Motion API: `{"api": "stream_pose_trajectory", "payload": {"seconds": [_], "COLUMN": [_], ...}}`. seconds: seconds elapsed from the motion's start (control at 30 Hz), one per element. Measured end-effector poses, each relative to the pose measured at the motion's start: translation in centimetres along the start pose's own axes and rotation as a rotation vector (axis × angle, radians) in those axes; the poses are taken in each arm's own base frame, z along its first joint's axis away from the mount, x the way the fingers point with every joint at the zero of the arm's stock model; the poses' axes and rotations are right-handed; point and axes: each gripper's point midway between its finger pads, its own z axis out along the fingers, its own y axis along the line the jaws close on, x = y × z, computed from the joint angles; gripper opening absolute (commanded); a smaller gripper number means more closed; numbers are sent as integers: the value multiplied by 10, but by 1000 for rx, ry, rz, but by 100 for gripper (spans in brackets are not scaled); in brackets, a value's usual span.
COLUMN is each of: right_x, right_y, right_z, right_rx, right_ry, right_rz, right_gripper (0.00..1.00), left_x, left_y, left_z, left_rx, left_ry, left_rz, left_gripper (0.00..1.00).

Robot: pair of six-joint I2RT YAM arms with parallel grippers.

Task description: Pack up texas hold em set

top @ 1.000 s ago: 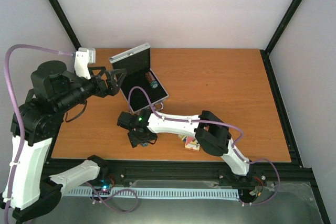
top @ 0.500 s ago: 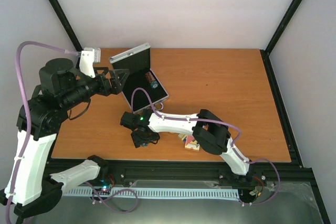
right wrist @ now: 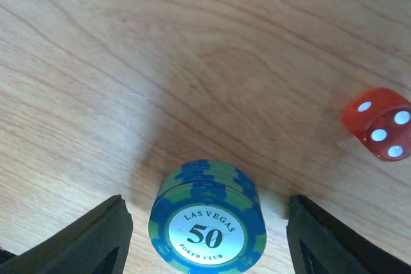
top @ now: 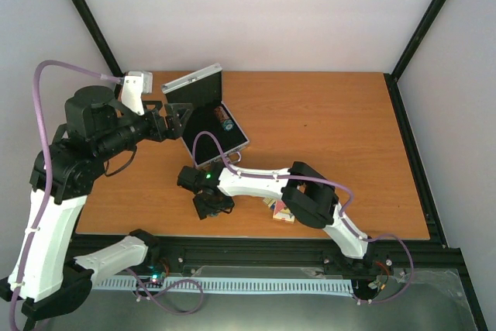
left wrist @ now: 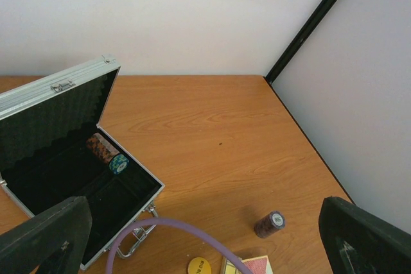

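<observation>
Right jaws: partly open and holding nothing. They stand either side of the chip stack (right wrist: 207, 222), with a gap of worktop (right wrist: 192, 56) showing on each side.
Left jaws: spread wide and empty, raised by the left of the case (top: 209, 118) and looking across it.
Chip stack: blue and green, top face marked 50. It stands flat on the worktop near the front edge, in front of the case and apart from it.
Die: a red die (right wrist: 379, 123) lies to one side of the stack, clear of it and outside the jaws.
Case: lid propped up, with a roll of chips (left wrist: 106, 153) lying on its side on the black lining and much of the lining bare.
Other pieces: a second stack (left wrist: 269, 223), a yellow button (left wrist: 200, 266) and cards (left wrist: 252, 265) lie loose on the worktop.
Handling: probably several loose discs, dense for their size, hard and smooth at the rim. They are not fragile, but could slide over one another.
Grip: best taken across the middle, low enough for the pads to press on every chip's edge.
Risk: an off-centre or high pinch would likely take only the upper chips, or fan the stack out when it is lifted.
</observation>
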Motion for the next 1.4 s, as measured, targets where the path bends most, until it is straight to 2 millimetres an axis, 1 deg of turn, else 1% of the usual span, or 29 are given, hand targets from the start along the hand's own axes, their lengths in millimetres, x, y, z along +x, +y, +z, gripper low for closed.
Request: {"api": "stream_pose_trajectory", "payload": {"seconds": [0.2, 0.47, 0.7, 0.73, 0.83, 0.87, 0.97, 1.0, 1.13, 1.2, 1.27, 1.4], "right_x": [0, 0, 2, 2, 3, 4, 5, 5, 5, 5, 5, 5], "right_y": [-2, -4, -1, -1, -2, -3, -4, -4, -4, -4, -4, -4], "right_z": [0, 1, 3, 4, 4, 4, 4, 5, 5, 5, 4, 3], "right_rx": [8, 18, 47, 56, 76, 82, 88, 88, 89, 89, 88, 88], "right_ry": [-1, -1, 11, 14, 14, 15, 18, 18, 16, 13, 11, 9], "right_rz": [-2, -5, -27, -33, -47, -48, -46, -45, -44, -44, -44, -45], "right_gripper": [59, 58, 58, 56, 41, 39, 36, 34, 17, 10, 6, 3], "left_x": [0, 0, 0, 0, -1, -2, -2, -2, -1, 0, 0, -1], "left_y": [1, 1, 2, 2, 2, 2, 2, 3, 4, 4, 5, 5], "left_z": [0, -1, -7, -7, -11, -12, -16, -17, -20, -21, -23, -23], "left_rx": [-3, -6, -12, -12, -14, -14, -15, -16, -20, -22, -23, -28], "left_ry": [-2, -5, -19, -20, -30, -33, -44, -46, -52, -55, -59, -61], "left_rz": [0, 1, 6, 6, 7, 7, 8, 8, 8, 8, 9, 9], "left_gripper": [100, 100, 100, 100, 100, 100, 100, 100, 100, 100, 100, 100]}}
